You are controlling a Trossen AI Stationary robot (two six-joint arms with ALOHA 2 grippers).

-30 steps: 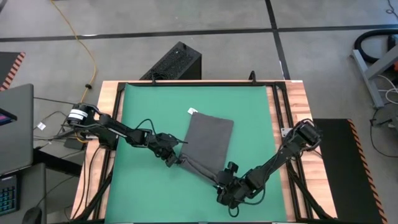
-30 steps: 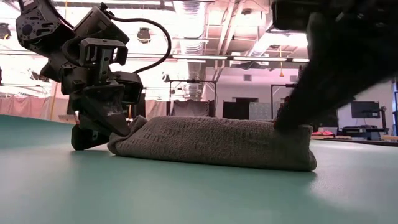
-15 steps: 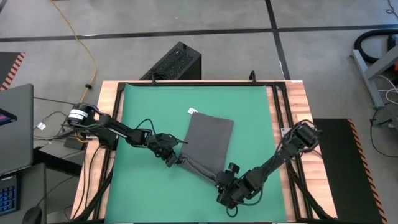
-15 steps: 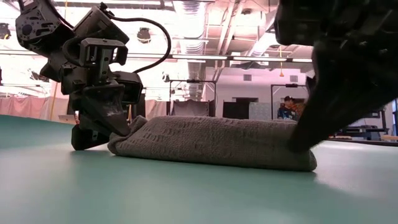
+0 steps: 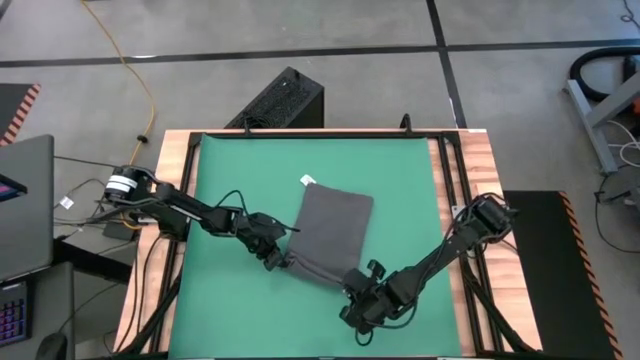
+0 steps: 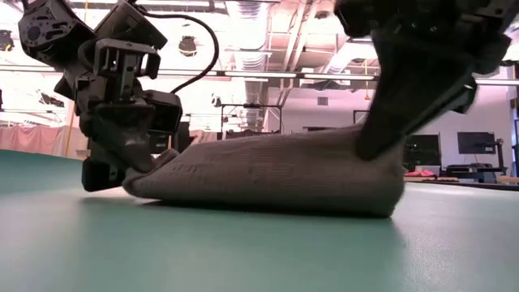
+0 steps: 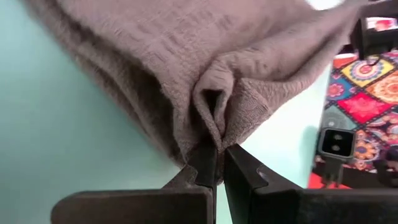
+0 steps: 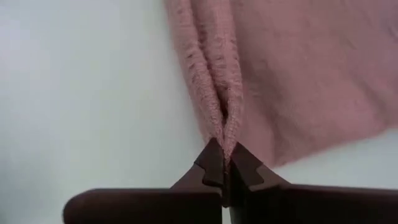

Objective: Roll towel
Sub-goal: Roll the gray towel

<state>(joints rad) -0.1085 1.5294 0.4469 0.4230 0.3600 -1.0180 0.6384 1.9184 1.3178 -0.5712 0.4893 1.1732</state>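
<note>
The dark grey towel (image 5: 335,230) lies folded on the green mat (image 5: 400,180), its white tag (image 5: 308,180) at the far corner. My left gripper (image 5: 280,262) is shut on the towel's near left corner. My right gripper (image 5: 353,284) is shut on its near right corner. In the low view the near edge (image 6: 268,162) is raised between the two grippers, higher at my right gripper (image 6: 369,150) than at my left one (image 6: 134,172). The far part of the towel rests on the mat. My left gripper pinches a puckered fold at the towel's near left corner (image 7: 211,134) between its two fingers, more than one layer. The fingers slant down from the table's left. That corner is a little off the mat. My right gripper pinches the folded edge at the near right corner (image 8: 225,134) between its two fingers. It comes slanting down from the near right. The corner is lifted off the mat (image 6: 381,154), and the cloth slopes down from it.
The mat covers a wooden table (image 5: 480,170) with dark rails along its sides. A black box (image 5: 280,100) stands beyond the far edge and a laptop (image 5: 25,200) to the left. Bare mat lies on all sides of the towel.
My right gripper has shut on the towel's near right corner and gone up with it. My left gripper has risen a little. The towel's near edge has lifted off the mat, while its far part has stayed down.
</note>
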